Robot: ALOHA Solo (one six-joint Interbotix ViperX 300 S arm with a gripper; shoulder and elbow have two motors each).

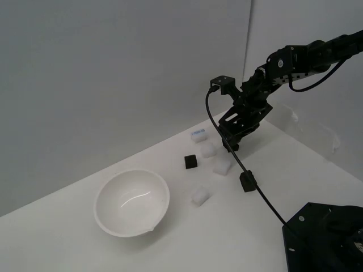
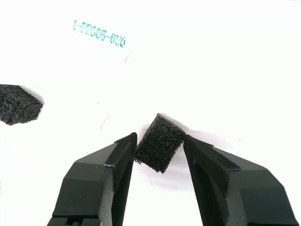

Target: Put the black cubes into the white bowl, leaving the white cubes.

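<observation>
My gripper [image 1: 231, 146] is low over the table at the back, among the cubes. In the wrist view the gripper [image 2: 160, 137] is shut on a tilted black cube [image 2: 160, 143], with both fingers [image 2: 117, 160] touching its sides. A second black cube [image 1: 190, 162] [image 2: 19, 103] lies on the table nearby. A third black block [image 1: 248, 181] sits by the arm's cable. The white bowl [image 1: 131, 201] stands empty toward the exterior view's left. Several white cubes lie close by: one with a blue mark [image 1: 198, 135] [image 2: 99, 34], and others [image 1: 208, 149], [image 1: 222, 165], [image 1: 199, 195].
A black cable [image 1: 266, 201] runs from the wrist across the table to the black arm base [image 1: 323, 241] at the exterior view's lower right. Grey walls stand close behind the table's back edge.
</observation>
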